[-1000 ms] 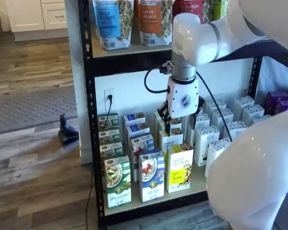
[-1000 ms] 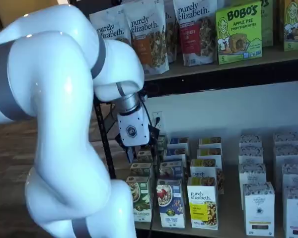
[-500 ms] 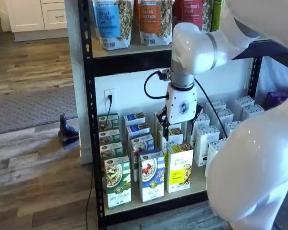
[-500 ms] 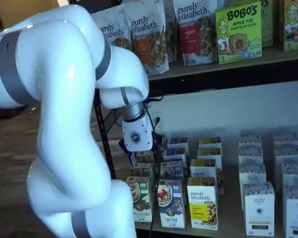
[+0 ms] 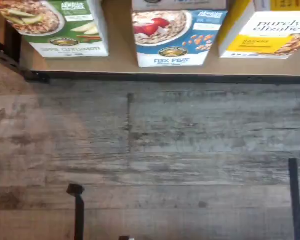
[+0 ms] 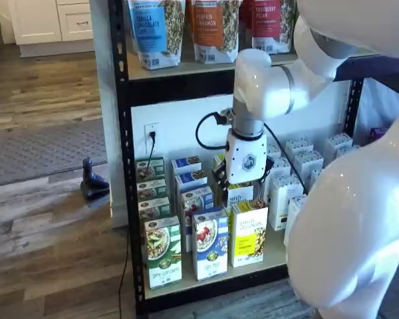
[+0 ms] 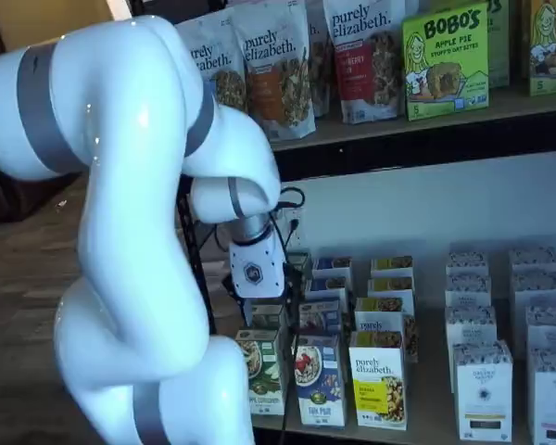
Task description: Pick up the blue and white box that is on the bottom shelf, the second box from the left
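The blue and white box (image 6: 209, 243) stands at the front edge of the bottom shelf (image 6: 213, 280), just behind the black front rail, and it shows in both shelf views. A green-and-white box (image 6: 163, 252) stands just beside it on one side and a yellow box (image 6: 249, 234) on the other, with only narrow gaps between them. More boxes of each kind are lined up behind the front row, so there is no free room behind it. In front of the rail the wooden floor (image 5: 165, 150) lies open.

In the wrist view the lower part of the blue and white box (image 5: 176, 37) shows upright on the tan board, its face turned toward the open floor.

The gripper (image 6: 243, 189) hangs from the white arm over the open floor in front of the shelf. It is higher than the blue and white box and in front of it, about in line with it, not touching it. The black fingers show on both sides of its white body in both shelf views; the fingers are spread wide, with nothing between them.
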